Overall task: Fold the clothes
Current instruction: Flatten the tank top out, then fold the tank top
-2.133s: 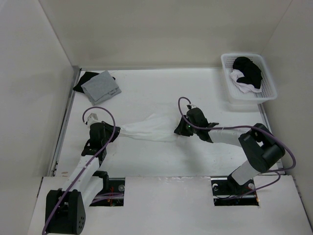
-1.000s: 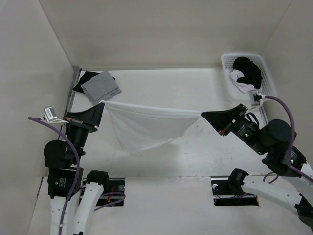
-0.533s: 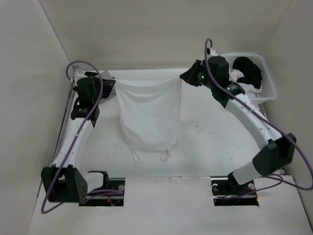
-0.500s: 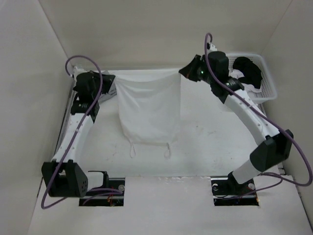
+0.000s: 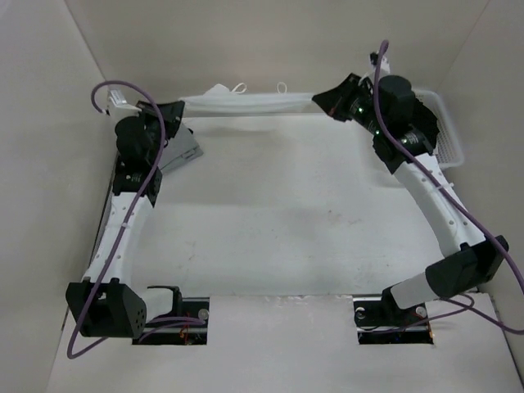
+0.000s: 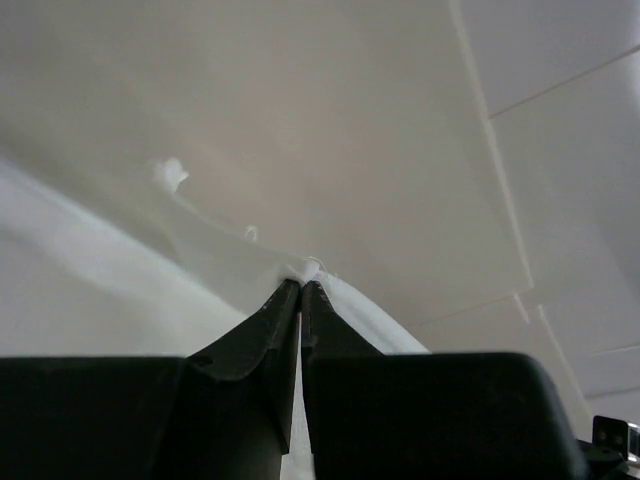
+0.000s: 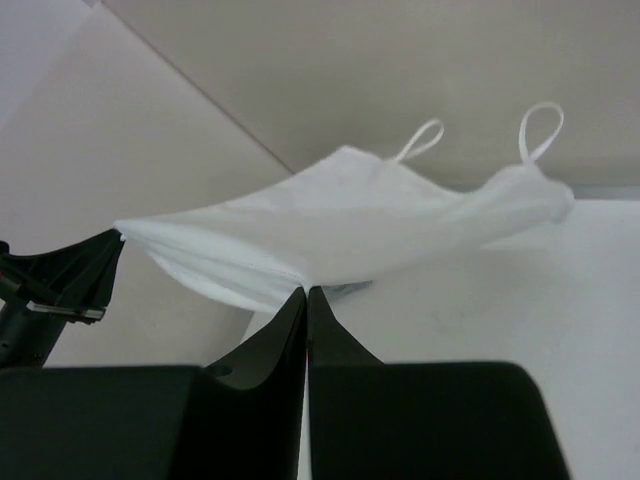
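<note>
White table (image 5: 270, 221) under pale walls: one white garment (image 5: 246, 102) hangs stretched in the air along the far edge, between two grippers.
Left gripper (image 5: 173, 110) and right gripper (image 5: 321, 97) each have their jaws pinched tight on one end of the fabric. Two small strap loops (image 5: 237, 86) stick up from its top edge. One grey cloth (image 5: 188, 151) lies in the far-left corner, just beside the left gripper.

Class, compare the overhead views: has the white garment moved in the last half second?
Yes. The garment swung up and away: its loops, earlier hanging toward the near edge, now sit by the back wall.
</note>
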Tool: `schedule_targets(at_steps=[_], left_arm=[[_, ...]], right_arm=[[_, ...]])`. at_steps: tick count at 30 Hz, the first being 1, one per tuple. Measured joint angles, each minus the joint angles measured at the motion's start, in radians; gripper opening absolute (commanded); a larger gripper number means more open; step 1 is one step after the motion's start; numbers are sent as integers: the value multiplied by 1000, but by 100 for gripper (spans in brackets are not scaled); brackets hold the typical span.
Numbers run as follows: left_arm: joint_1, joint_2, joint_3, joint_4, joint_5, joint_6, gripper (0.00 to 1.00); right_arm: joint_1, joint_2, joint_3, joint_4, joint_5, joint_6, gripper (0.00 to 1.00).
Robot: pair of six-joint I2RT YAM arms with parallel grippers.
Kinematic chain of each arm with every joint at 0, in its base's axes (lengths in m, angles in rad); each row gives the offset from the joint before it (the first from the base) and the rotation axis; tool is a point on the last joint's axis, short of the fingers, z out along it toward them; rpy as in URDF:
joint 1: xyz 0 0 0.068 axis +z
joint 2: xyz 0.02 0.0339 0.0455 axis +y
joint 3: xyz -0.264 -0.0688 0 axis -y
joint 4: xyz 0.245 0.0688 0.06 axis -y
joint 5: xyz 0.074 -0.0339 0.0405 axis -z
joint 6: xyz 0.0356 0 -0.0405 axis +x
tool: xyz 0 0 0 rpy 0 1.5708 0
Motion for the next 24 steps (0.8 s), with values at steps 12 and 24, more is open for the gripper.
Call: schedule_targets(at_steps=[12, 24], left_arm=[[-16, -198, -949, 69, 23, 18, 2], [-120, -1023, -1005, -464, 74, 51, 2]], right_arm=[[31, -291, -1094, 243, 16, 76, 3], [446, -1034, -1443, 55, 182, 262, 4]])
